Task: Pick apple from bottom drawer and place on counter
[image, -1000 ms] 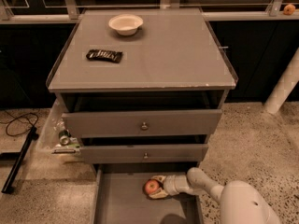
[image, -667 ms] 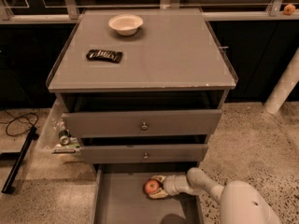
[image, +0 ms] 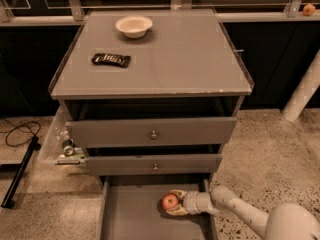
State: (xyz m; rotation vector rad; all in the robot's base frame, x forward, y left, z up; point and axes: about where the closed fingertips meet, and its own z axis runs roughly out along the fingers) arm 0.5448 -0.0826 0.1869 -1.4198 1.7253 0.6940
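Speckled stone flooring (image: 272, 151) is spreading out around a grey cabinet, and a dark window wall is running behind it. On top, the counter (image: 200, 59) is carrying a white bowl (image: 134, 25) near its back edge and a dark wrapped bar (image: 111, 59) lying flat towards its left side, well apart from the bowl. Below, the upper knobbed drawer (image: 150, 132) and the lower knobbed drawer (image: 155, 163) are both standing slightly pulled out. Beneath them the bottom drawer (image: 132, 216) is sitting pulled far out, showing its flat grey floor.

I am reaching my arm (image: 235, 211) in from the lower right, low over that drawer. My gripper (image: 173, 203) is sitting just inside the drawer's right half, close under the lower knobbed front. My jaws are closing narrowly around the apple (image: 169, 201), one finger above it and one below, both touching its red skin. It is hanging low in the drawer, just above the floor.

At the left a clear bin (image: 56, 141) is leaning against the cabinet, and a black cable (image: 17, 131) is trailing across the ground. Far back on the right ledge, a small orange fruit (image: 309, 9) is sitting alone.
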